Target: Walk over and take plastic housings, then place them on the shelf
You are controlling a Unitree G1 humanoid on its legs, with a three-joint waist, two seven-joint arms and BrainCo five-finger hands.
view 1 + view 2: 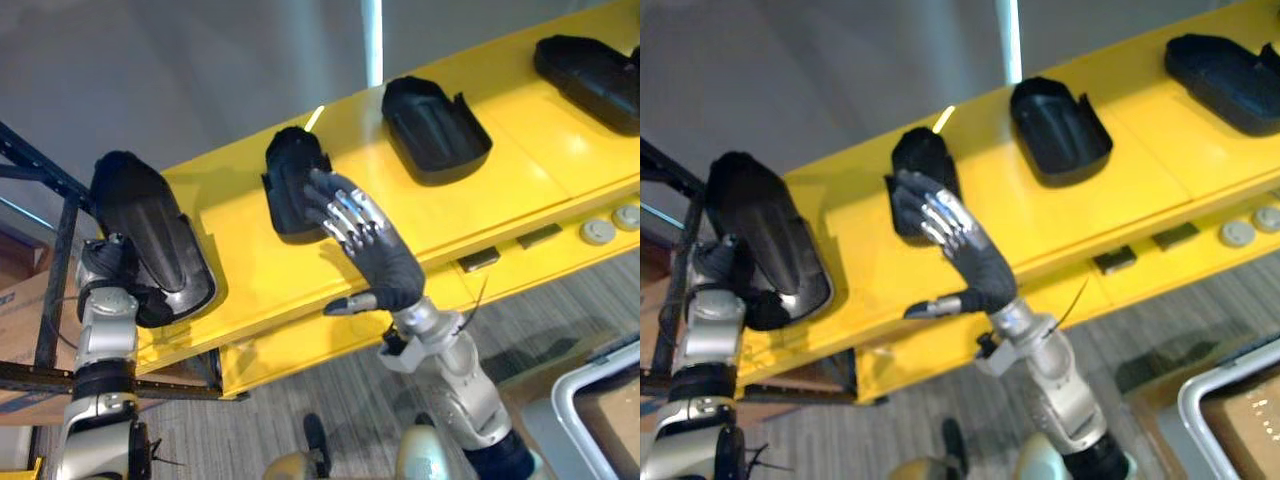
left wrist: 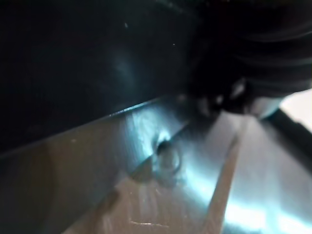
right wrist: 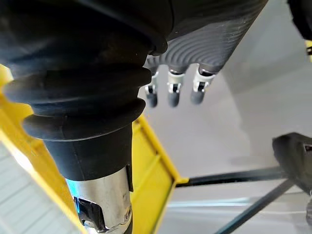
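Four black plastic housings are in view: the far-left housing (image 1: 140, 215), the centre-left housing (image 1: 290, 175), the upper-centre housing (image 1: 435, 125) and the upper-right housing (image 1: 590, 80). There is one long yellow shelf (image 1: 250, 270). Two round grey discs show at the right edge, a lower disc (image 1: 598, 232) and an upper disc (image 1: 628, 215). Two dark rectangular tags show at centre right, a left tag (image 1: 478, 260) and a right tag (image 1: 540, 236). One black metal rack (image 1: 60, 250) stands at the left. One grey bin (image 1: 570, 400) shows at lower right.
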